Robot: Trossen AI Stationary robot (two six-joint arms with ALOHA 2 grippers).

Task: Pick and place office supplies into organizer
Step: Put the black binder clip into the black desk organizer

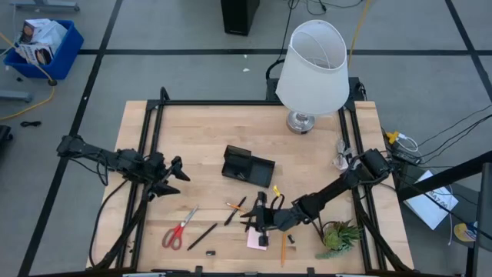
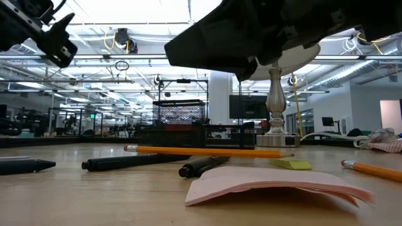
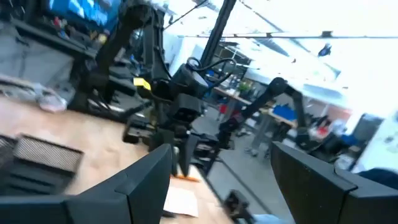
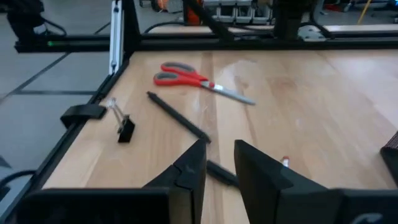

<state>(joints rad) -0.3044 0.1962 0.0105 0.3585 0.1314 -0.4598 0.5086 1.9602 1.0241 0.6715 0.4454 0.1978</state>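
Right end effector (image 1: pixel 260 218): low over the desk near its front edge, fingers (image 4: pixel 186 171) narrowly apart, empty.
Sticky-note pad (image 1: pixel 257 239): just beside it, toward the front edge.
Left end effector (image 1: pixel 174 178): near the left edge, fingers wide apart, empty.
Organizer (image 1: pixel 247 166): desk centre.
Scissors (image 1: pixel 179 228): front-left.

Bright, even overhead light, with one view badly blurred

Ceiling strip lights (image 2: pixel 125 22) glare white in the low view, where the near pink sticky-note pad (image 2: pixel 276 183) is soft; the left wrist view is smeared throughout; shadows on the table (image 1: pixel 200 135) are faint.
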